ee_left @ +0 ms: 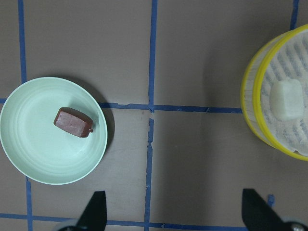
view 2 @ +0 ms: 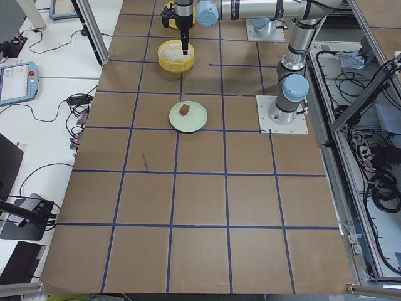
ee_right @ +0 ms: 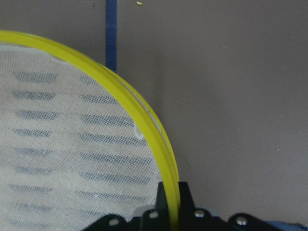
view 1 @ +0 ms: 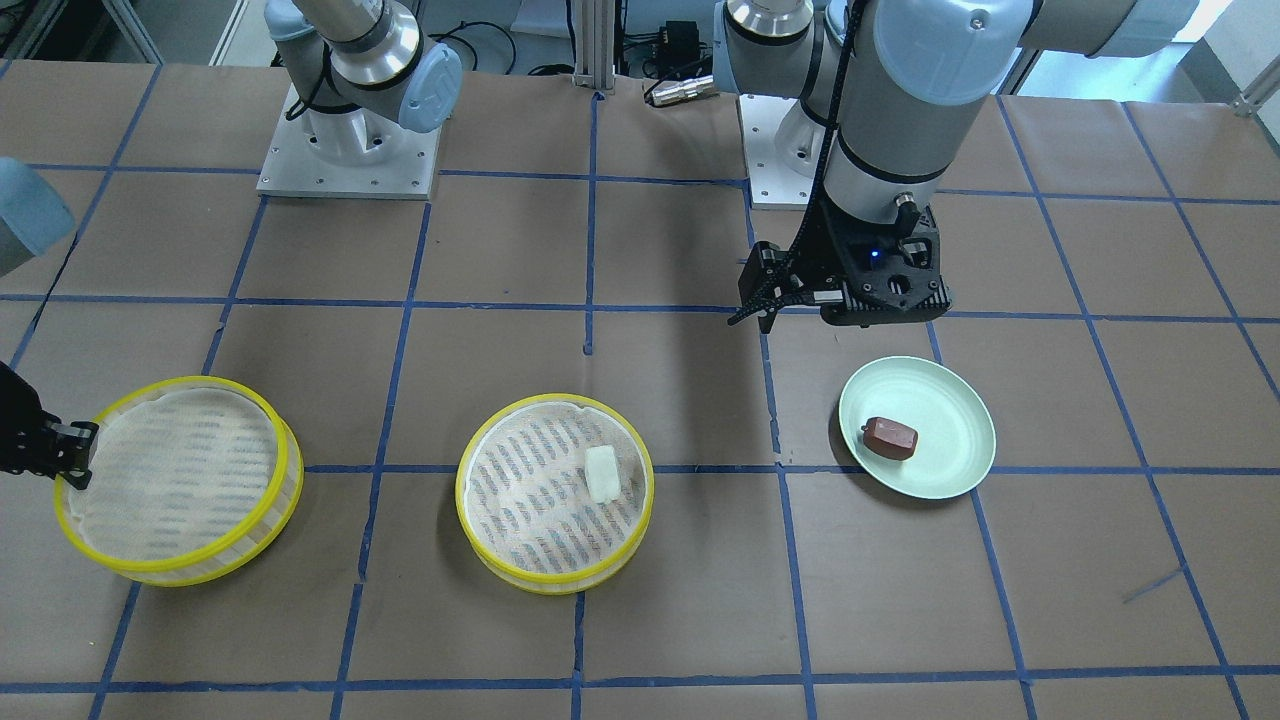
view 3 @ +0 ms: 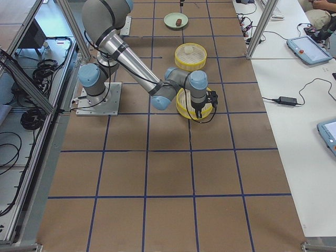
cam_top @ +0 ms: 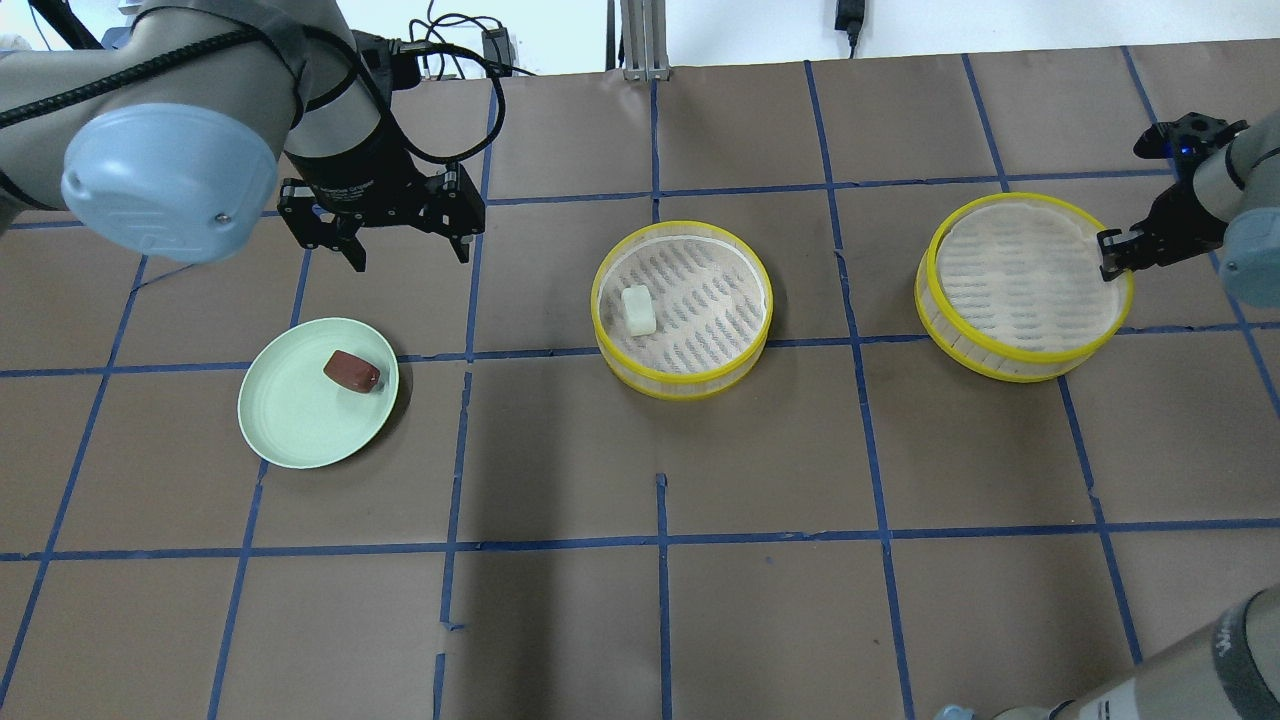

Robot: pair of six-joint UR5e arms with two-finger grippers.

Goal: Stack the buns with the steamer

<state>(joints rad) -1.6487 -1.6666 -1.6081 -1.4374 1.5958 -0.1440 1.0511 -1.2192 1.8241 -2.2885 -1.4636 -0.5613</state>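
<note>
The white bun (cam_top: 638,309) lies in the middle yellow-rimmed steamer (cam_top: 680,388); it also shows in the left wrist view (ee_left: 286,98). The reddish-brown bun (cam_top: 351,370) lies on the green plate (cam_top: 290,420), and also shows in the front view (view 1: 890,437). My left gripper (cam_top: 408,250) is open and empty, hovering beyond the plate's far edge; its fingertips (ee_left: 96,211) frame the bare table. A second steamer (cam_top: 1020,370) with nothing in it is held up off the table at the right. My right gripper (cam_top: 1115,255) is shut on its yellow rim (ee_right: 144,120).
Brown paper with a blue tape grid covers the table (cam_top: 660,600). The two arm bases (view 1: 345,150) stand at the robot's side. The plate, middle steamer and right steamer are in a row, a grid square or so apart.
</note>
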